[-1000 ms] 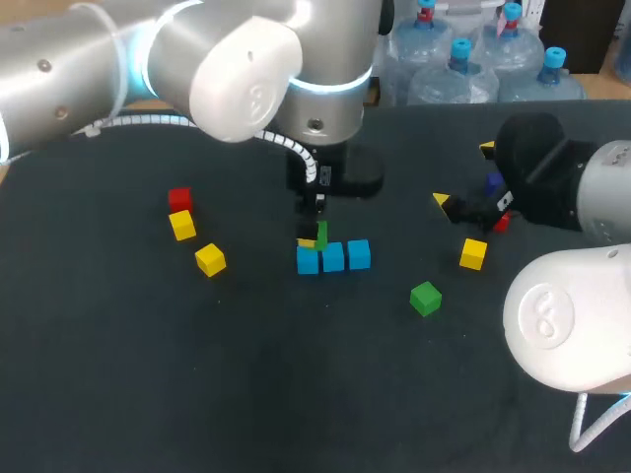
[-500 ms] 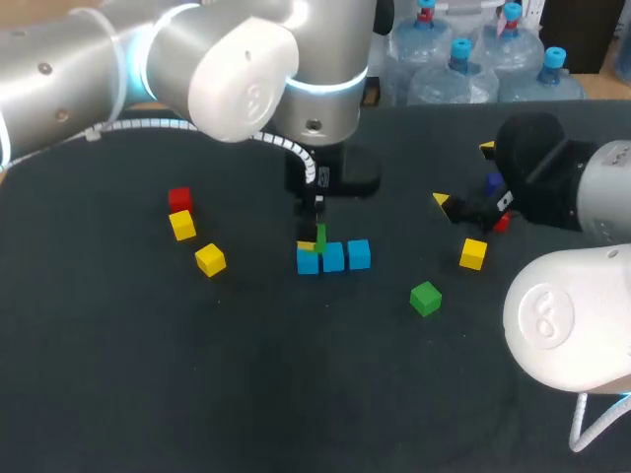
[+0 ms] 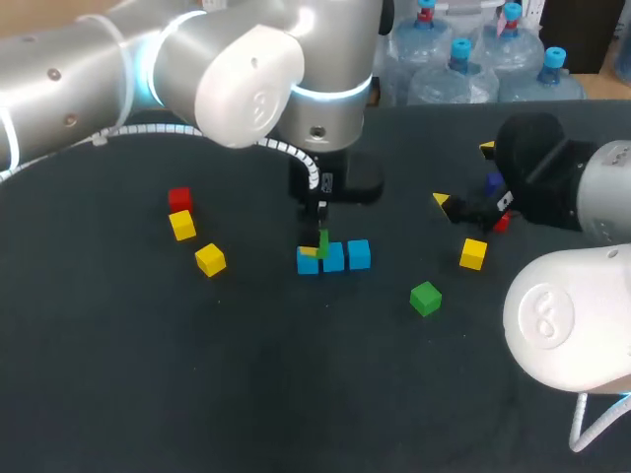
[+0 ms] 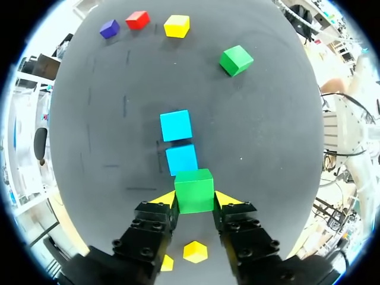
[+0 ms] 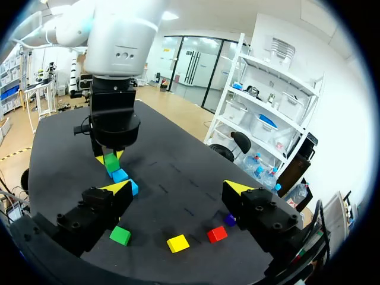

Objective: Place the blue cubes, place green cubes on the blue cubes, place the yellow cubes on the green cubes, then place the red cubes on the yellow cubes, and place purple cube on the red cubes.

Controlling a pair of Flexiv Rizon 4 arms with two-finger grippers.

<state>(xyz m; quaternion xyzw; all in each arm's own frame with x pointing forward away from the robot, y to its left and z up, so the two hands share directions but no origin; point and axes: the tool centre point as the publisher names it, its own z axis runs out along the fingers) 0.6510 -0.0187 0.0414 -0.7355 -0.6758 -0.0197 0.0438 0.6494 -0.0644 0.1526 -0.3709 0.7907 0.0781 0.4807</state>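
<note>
Three blue cubes (image 3: 335,257) lie in a row mid-table. My left gripper (image 3: 320,244) is shut on a green cube (image 3: 322,240) right over the row's left end; whether it touches I cannot tell. In the left wrist view the green cube (image 4: 194,190) sits between the yellow fingertips (image 4: 164,198) and hides the nearest blue cube; two blue cubes (image 4: 178,142) show ahead. My right gripper (image 3: 463,174) hangs open and empty at the right. A second green cube (image 3: 425,298) lies front right. Nearby are a yellow cube (image 3: 473,253), a red cube (image 5: 217,233) and a purple cube (image 5: 230,219).
At the left lie a red cube (image 3: 178,198) and two yellow cubes (image 3: 182,226), (image 3: 210,259). The table's (image 3: 246,374) dark cloth stretches bare across the front. The left arm's bulk hangs over the back left.
The left gripper has sunk slightly with the green cube toward the blue row. The right arm and the loose cubes have kept still.
</note>
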